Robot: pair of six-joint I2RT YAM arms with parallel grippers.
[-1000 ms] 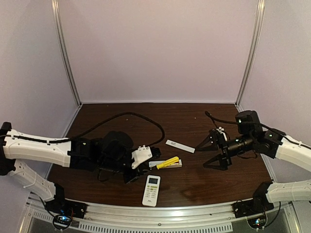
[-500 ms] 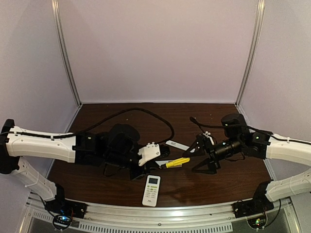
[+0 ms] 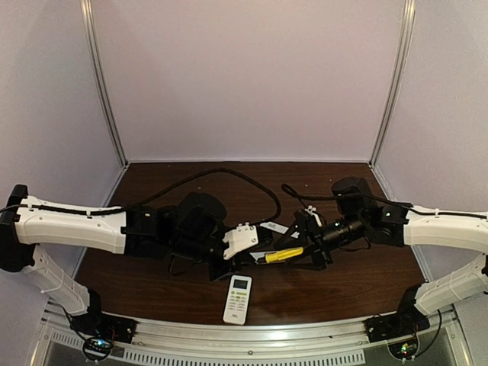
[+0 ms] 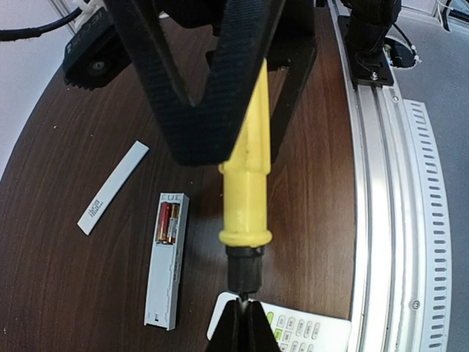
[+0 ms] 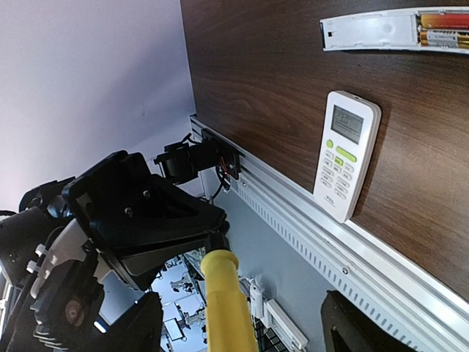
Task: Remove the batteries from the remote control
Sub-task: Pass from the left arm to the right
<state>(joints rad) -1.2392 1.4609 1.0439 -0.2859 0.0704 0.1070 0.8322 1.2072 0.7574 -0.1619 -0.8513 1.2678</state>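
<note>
The remote control (image 4: 165, 273) lies on its face with the compartment open, and two gold-and-red batteries (image 4: 167, 222) sit in it. It also shows in the right wrist view (image 5: 381, 31), with the batteries (image 5: 444, 35) at the frame's top right. My left gripper (image 4: 244, 312) is shut on the thin shaft of the yellow-handled screwdriver (image 4: 248, 183) and holds it above the table. My right gripper (image 5: 245, 326) is open, with its fingers on either side of the yellow handle (image 5: 227, 301). In the top view the two grippers meet at the handle (image 3: 282, 254).
A white remote with buttons (image 3: 238, 298) lies near the front rail, below the screwdriver. The small white cover (image 4: 113, 188) lies apart from the open remote, on the side away from the rail. The metal rail (image 4: 381, 220) runs along the near table edge. A black cable (image 3: 229, 174) loops behind the left arm.
My right arm has swung left, and its open fingers now straddle the screwdriver's handle. My left gripper has shifted right, carrying the screwdriver toward it.
</note>
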